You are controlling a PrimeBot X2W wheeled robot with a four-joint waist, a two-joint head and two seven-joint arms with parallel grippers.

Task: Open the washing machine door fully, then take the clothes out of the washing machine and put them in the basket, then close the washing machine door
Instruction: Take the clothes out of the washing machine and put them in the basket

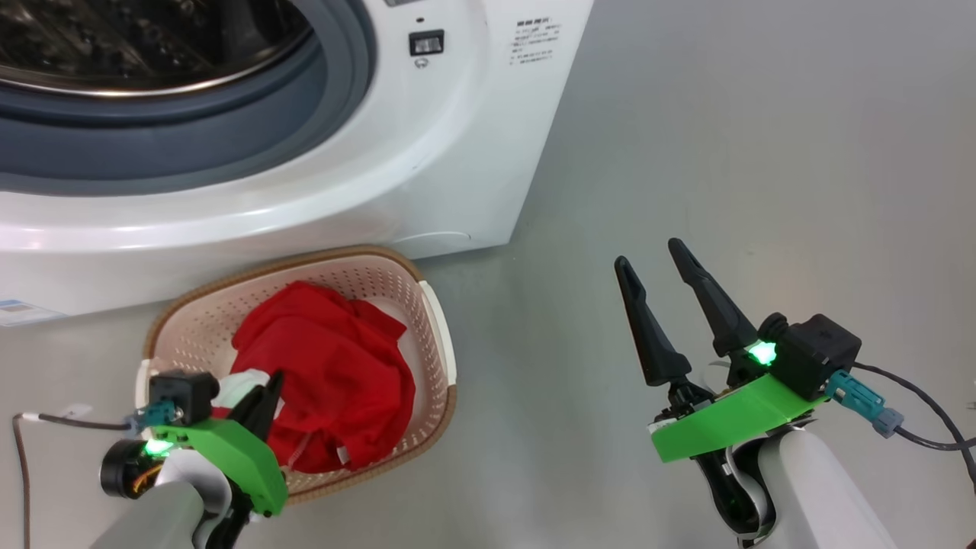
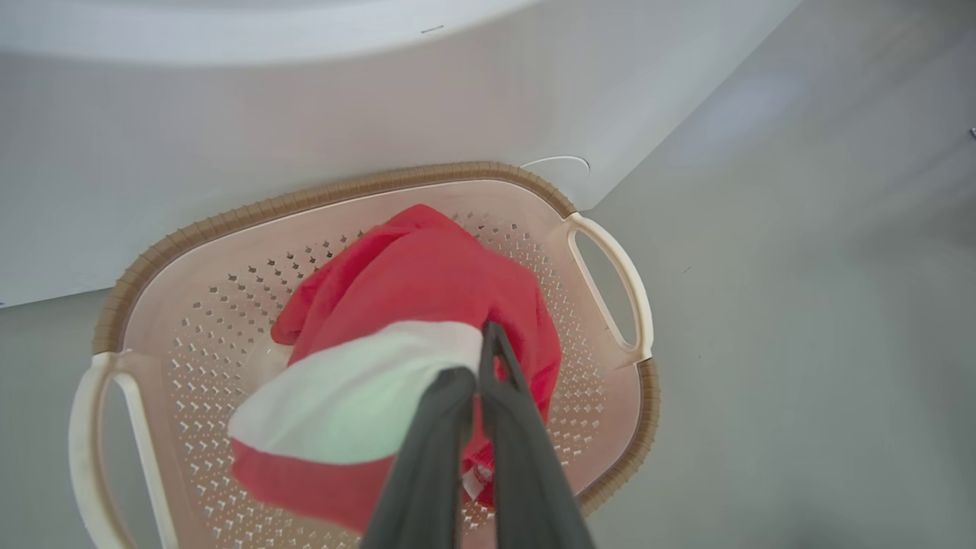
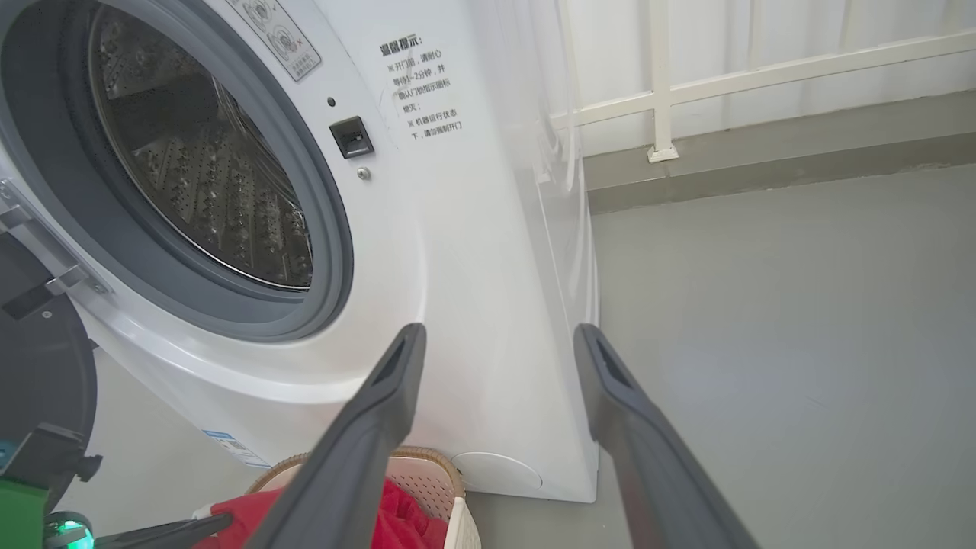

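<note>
Clothes [image 1: 335, 366] are piled in the basket [image 1: 366, 252], with the washing machine [image 1: 457, 152] just behind the basket. Left pincer [image 2: 476, 354] is pressed together over the basket, tips at the white piece [image 2: 351, 404]. Right pincer [image 1: 648, 254] is spread wide, well right of the basket.

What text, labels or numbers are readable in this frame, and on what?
"温馨提示:" heads the printed notice on the washing machine front; lines beneath too small to read.
Icon sticker higher up: unreadable.
Blue label low on the front: blurred.
</note>
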